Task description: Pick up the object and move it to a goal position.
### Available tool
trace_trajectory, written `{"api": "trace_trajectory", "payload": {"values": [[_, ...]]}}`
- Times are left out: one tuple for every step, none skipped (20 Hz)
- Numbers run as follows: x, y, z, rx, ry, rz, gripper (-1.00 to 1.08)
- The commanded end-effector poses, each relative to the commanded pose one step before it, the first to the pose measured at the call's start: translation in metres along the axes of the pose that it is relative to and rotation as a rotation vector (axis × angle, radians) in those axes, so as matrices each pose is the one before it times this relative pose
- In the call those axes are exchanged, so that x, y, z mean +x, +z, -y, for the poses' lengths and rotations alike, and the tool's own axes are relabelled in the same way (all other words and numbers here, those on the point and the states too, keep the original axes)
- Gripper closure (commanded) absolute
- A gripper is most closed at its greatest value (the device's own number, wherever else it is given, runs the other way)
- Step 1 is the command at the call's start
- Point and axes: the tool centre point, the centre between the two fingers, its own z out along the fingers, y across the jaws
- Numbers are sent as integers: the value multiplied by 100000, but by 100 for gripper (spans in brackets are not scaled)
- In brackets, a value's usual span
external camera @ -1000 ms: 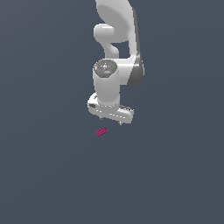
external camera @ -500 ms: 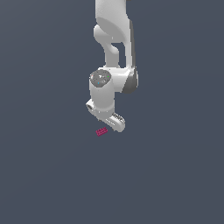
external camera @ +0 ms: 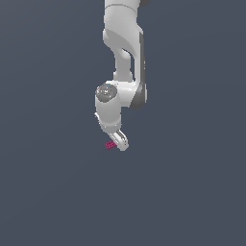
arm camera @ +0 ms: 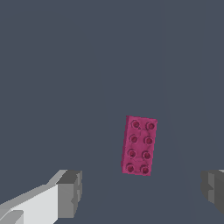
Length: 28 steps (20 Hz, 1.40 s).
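The object is a tiny magenta-pink brick (external camera: pixel 110 145) with a studded top, lying flat on the dark grey floor. In the wrist view the brick (arm camera: pixel 139 145) lies between and just ahead of my two grey fingertips (arm camera: pixel 70 194), touching neither. My white gripper (external camera: pixel 120 142) hangs low over the floor, right beside the brick on the exterior view's right. It is open, its jaws wide apart with nothing between them.
The white arm (external camera: pixel 124 57) comes down from the top of the exterior view. The dark grey floor (external camera: pixel 57 192) spreads flat all around, with no other objects in sight.
The gripper has turned about its vertical axis and dropped lower, ending close beside the brick. The brick has not moved.
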Motion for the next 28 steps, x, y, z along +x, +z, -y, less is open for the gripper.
{"api": "trace_trajectory", "payload": {"values": [[292, 498, -307, -106, 5034, -595, -92], [94, 161, -99, -46, 1554, -183, -92], [86, 143, -88, -40, 1389, -167, -92], [77, 126, -77, -34, 1226, -150, -92], [67, 109, -66, -29, 1061, -132, -92], [58, 92, -56, -24, 898, -113, -92], [47, 75, -45, -19, 734, -93, -92], [36, 58, -34, -15, 569, -73, -92], [28, 42, -26, -11, 411, -53, -92], [17, 25, -16, -6, 247, -32, -92], [-1, 9, -1, -2, 68, -9, -92], [-29, -33, 11, -26, -500, 82, -92], [-2, 34, 0, 0, 0, 0, -92], [-6, 100, 1, 0, 0, 0, -92], [-11, 167, 2, 0, 0, 0, -92], [18, 230, -21, 3, 69, -5, -92], [-20, 298, 2, 0, 0, 0, -92], [9, 361, -21, 2, 69, -5, -92], [4, 424, -22, 2, 69, -5, -92], [-1, 487, -22, 2, 69, -5, -92], [-5, 546, -21, 1, 69, -6, -92], [-35, 540, 5, 0, 0, 0, -92], [20, 464, -25, 3, 97, -10, -92], [-18, 398, 12, 0, 0, 0, -92], [24, 322, -7, 5, 68, -11, -92], [0, 260, 20, 0, 0, 0, -92], [7, 195, 22, 0, 0, 0, -92], [10, 133, 21, 0, 0, 0, -92]]}}
